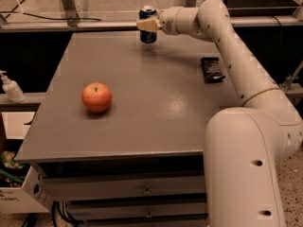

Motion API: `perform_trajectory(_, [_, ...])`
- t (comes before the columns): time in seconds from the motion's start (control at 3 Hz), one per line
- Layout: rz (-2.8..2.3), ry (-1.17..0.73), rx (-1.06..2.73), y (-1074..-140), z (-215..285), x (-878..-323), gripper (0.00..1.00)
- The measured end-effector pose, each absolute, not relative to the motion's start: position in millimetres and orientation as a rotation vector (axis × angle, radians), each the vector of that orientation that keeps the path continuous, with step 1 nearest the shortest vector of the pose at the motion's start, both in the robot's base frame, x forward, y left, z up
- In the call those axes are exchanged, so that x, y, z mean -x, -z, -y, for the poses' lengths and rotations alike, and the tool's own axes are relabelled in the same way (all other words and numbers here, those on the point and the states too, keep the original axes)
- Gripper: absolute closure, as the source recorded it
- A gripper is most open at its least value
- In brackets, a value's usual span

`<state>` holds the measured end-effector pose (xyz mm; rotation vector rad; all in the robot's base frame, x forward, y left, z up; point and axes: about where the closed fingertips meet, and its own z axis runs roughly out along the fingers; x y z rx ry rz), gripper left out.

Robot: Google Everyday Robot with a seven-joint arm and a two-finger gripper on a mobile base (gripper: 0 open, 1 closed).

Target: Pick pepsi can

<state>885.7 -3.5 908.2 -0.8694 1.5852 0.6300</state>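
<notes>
At the top centre of the frame, near the far edge of the grey table [156, 112], the pepsi can [148, 37] is held upright, dark blue with a silver top rim. The gripper [145, 25] reaches it from the right and is closed around its middle. One pale tan finger [148, 25] lies across the front of the can, while the other is hidden behind it. The can's top and lower half show above and below that finger. The can's base sits just above the table; a faint shadow lies on the table directly under it.

The white arm [227, 37] runs from the gripper across the upper right of the frame, then bends down to the large rounded body of the robot [246, 169] at the lower right.

A red apple [96, 97] sits left of centre on the table, well apart from the can. A flat black snack packet [212, 69] lies near the table's right edge, just beside the arm. At the far left, off the table, a small pump bottle [10, 87] stands on a lower ledge. Drawer fronts [142, 189] show beneath the near edge of the table.
</notes>
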Motion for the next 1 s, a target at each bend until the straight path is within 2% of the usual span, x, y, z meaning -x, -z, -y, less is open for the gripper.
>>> perform_trajectory(0.33, [-1.56, -0.739, 0.919, -941.0, -9.5, -839.6, 1.0])
perform_trajectory(1.0, [-1.597, -0.884, 1.038, -992.6, -1.0, -701.4, 1.0])
